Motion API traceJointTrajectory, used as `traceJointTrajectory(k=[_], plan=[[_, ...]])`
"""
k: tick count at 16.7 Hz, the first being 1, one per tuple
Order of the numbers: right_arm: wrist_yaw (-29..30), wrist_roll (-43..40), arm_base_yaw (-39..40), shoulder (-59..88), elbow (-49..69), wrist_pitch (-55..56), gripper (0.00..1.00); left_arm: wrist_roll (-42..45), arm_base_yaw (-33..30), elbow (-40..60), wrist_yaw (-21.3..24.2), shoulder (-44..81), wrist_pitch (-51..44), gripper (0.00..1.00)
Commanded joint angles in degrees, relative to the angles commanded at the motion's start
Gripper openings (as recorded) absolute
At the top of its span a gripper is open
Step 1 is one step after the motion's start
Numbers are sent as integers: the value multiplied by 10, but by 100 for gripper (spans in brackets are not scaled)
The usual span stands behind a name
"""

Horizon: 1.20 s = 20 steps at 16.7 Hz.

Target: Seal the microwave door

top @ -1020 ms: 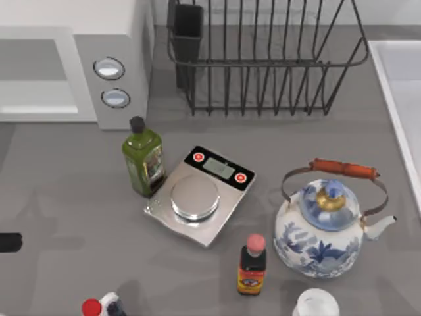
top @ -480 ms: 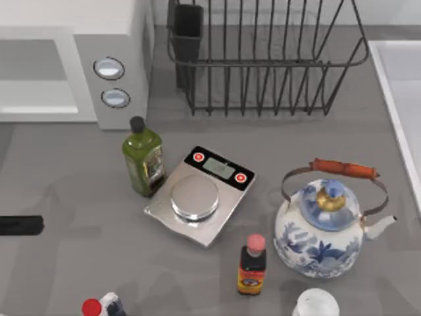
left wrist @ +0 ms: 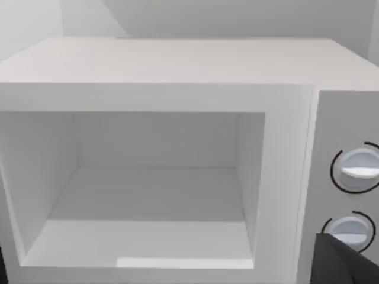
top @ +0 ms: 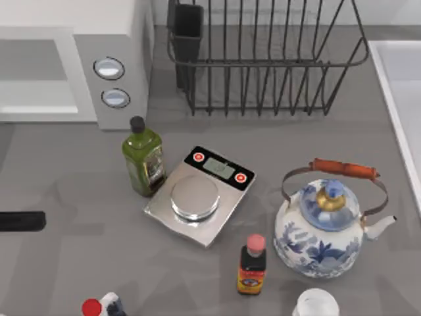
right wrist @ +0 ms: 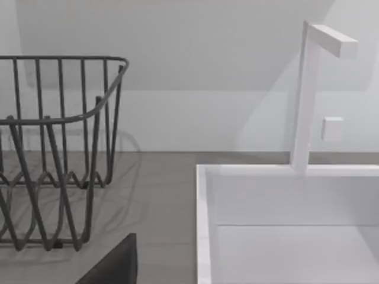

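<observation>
The white microwave (top: 112,99) stands at the table's back left, its grey panel carrying two round knobs (top: 109,68). In the left wrist view the microwave (left wrist: 177,65) faces me with its cavity (left wrist: 148,195) open and bare. The microwave door is out of view. My left gripper (top: 26,221) is a black bar at the table's left edge, in front of the microwave and apart from it; one dark finger (left wrist: 349,263) shows below the knobs. A dark finger (right wrist: 112,266) of my right gripper shows between the dish rack and the sink.
A black wire dish rack (top: 263,66) stands to the right of the microwave. An olive oil bottle (top: 143,161), a kitchen scale (top: 200,194), a blue-and-white kettle (top: 325,227) and a sauce bottle (top: 252,266) fill the middle. A white sink (top: 401,99) lies at the right.
The left gripper has slid in from the left edge toward the right, most of it in the first half second. Nothing else has moved.
</observation>
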Motion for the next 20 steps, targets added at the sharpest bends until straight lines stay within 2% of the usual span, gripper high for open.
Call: traceJointTrajectory(k=[6,8,13,17,20], plan=[[0,0,0,0,0,0,100,1,123,44,123,43,-1,0],[0,0,0,0,0,0,100,1,141,53,141,52,-2,0],[0,0,0,0,0,0,100,2,129,51,129,59,8,0],[0,0,0,0,0,0,100,2,50,43,50,99,57,0],[0,0,0,0,0,0,100,2,25,37,25,110,74,0]])
